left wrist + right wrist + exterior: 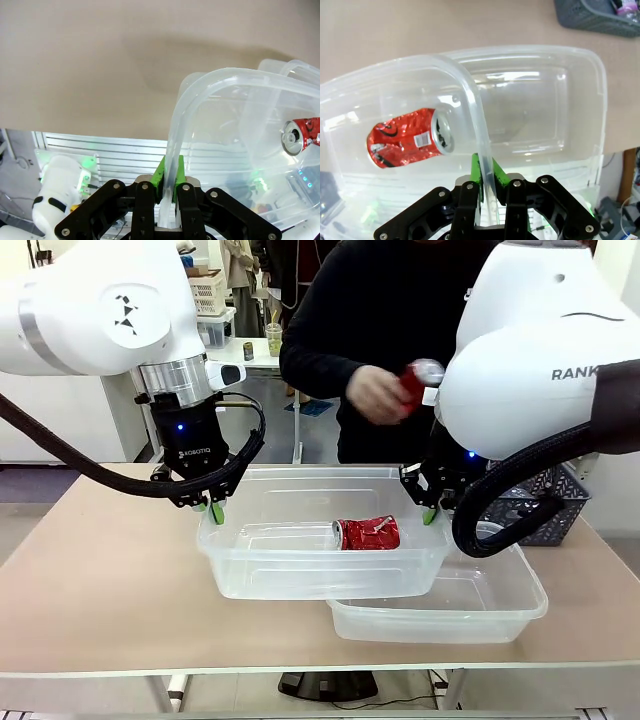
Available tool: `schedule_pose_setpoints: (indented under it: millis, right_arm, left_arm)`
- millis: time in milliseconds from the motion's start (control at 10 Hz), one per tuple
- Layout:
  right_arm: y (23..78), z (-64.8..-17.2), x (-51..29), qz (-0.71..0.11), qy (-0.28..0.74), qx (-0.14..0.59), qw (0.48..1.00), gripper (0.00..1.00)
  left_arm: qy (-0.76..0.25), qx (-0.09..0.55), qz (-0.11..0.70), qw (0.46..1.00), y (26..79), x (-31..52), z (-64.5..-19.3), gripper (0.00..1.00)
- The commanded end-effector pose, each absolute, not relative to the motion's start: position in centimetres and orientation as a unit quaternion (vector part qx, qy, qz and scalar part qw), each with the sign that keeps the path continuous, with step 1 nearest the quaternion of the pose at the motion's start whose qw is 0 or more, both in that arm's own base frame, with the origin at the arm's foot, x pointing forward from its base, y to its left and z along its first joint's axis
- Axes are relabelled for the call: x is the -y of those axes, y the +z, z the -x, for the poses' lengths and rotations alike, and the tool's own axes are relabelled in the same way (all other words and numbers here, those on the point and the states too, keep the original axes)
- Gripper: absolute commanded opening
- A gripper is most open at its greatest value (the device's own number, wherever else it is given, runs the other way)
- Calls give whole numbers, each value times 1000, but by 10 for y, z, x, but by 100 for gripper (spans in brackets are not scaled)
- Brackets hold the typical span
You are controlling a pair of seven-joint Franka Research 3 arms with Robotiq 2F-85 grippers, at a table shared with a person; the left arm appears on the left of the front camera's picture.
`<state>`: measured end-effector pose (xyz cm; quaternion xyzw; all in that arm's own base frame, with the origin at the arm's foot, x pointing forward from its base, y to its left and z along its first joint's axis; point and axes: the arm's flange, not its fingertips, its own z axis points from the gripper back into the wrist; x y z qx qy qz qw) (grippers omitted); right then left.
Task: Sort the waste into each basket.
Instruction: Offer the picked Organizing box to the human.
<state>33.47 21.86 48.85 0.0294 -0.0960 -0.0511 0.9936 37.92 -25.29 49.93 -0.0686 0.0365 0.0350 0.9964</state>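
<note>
**Clear tub held at both ends, one red can inside**

From the front, a clear see-through plastic rectangular tub [300, 560] is seen gripped at its two ends and held up in the air partly over a second clear plastic tub [500, 610] on the beige table [100, 590]. The left gripper [208, 504] is clamped on the upper tub's left rim, the right gripper [430, 512] on its right rim. A crushed shiny red metal drink can [368, 533] is seen lying on its side in the upper tub, between the two grippers. A second red can [415, 380] is held in the person's hand [378, 395] above the tubs. A dark grey lattice basket [550, 505] is seen behind the right arm.

In the left wrist view, the rolled rim [172, 165] is pinched between the green pads [161, 175], and the red can [300, 136] is seen well away across the tub.

In the right wrist view, the rim [482, 150] is likewise nipped between the green pads [499, 176], with the can [410, 138] lying near, just beside the gripped wall, inside.
</note>
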Motion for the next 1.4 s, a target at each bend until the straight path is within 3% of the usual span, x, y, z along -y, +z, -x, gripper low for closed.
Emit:
schedule_pose_setpoints:
  millis: [0, 1300]
  right_arm:
    - [491, -339, -217, -31, -49, 95, 994, 6]
    - [491, -339, -217, -31, -49, 95, 994, 6]
  left_arm:
    - [40, -33, 71, 996, 502, 248, -376, 6]
    - [40, -33, 71, 996, 502, 248, -376, 6]
